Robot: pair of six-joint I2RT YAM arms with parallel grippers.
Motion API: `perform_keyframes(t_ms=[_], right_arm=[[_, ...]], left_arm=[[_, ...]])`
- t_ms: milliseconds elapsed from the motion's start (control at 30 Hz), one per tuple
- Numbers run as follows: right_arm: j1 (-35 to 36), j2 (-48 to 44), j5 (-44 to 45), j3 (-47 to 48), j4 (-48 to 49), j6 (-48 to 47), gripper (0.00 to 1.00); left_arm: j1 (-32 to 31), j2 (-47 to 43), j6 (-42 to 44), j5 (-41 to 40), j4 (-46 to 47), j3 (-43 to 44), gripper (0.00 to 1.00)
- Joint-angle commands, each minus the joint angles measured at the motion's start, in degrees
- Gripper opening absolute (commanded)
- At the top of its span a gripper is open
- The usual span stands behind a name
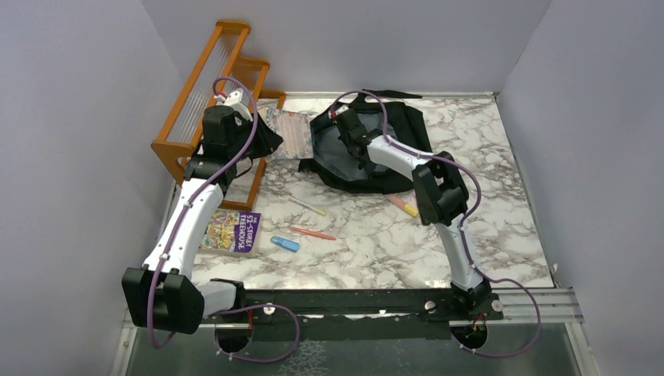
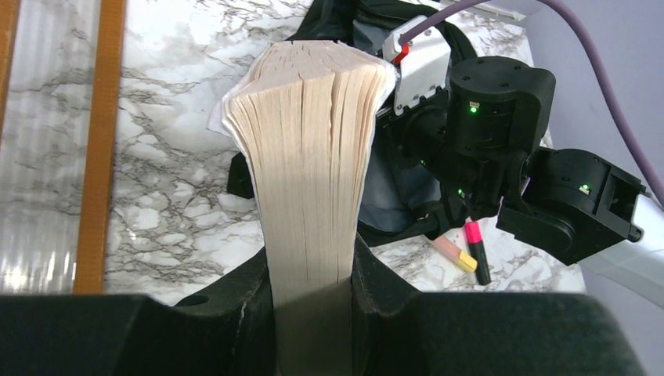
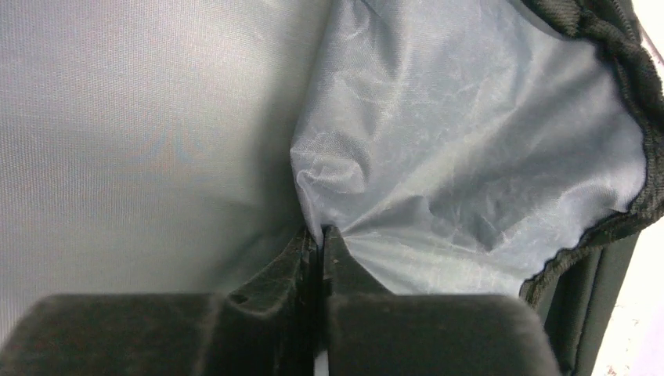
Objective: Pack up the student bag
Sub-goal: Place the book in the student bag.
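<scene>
The student bag (image 1: 391,129) lies open at the back of the table, black with grey lining (image 3: 470,141). My right gripper (image 1: 348,129) reaches into its mouth and is shut on a fold of that lining (image 3: 321,231). The bag's black rim (image 3: 626,47) runs along the right of the right wrist view. My left gripper (image 2: 313,274) is shut on a thick book (image 2: 313,141), page edges facing the camera. In the top view the left gripper (image 1: 262,139) holds this book (image 1: 288,135) just left of the bag, beside the rack.
An orange wooden rack (image 1: 207,94) stands at the back left. A purple paperback (image 1: 231,232), a blue item (image 1: 285,244), an orange pen (image 1: 313,233), a thin yellow pen (image 1: 307,206) and highlighters (image 1: 403,205) lie on the marble table (image 1: 485,219). Grey walls enclose three sides.
</scene>
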Motion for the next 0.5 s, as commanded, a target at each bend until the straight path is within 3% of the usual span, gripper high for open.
perform_keyframes(t_ms=[0,167,467], right_arm=[[-0.3,-4.7,-2.8,-1.7,-0.6,3.1,0.02],[-0.6,-9.4,-7.2,-2.5,0.1,6.5,0.01],[-2.3,-15.3,-12.3,-1.6,-0.9,9.3,0.01]], left_arm=[[0.3,0.3,-4.5,4.8,7.1,2.4,0.00],[-0.7,1.9,-9.7,6.9,9.0,2.3,0.00],[-6.8,5.1,-16.8,0.8,13.1,2.2,0.00]])
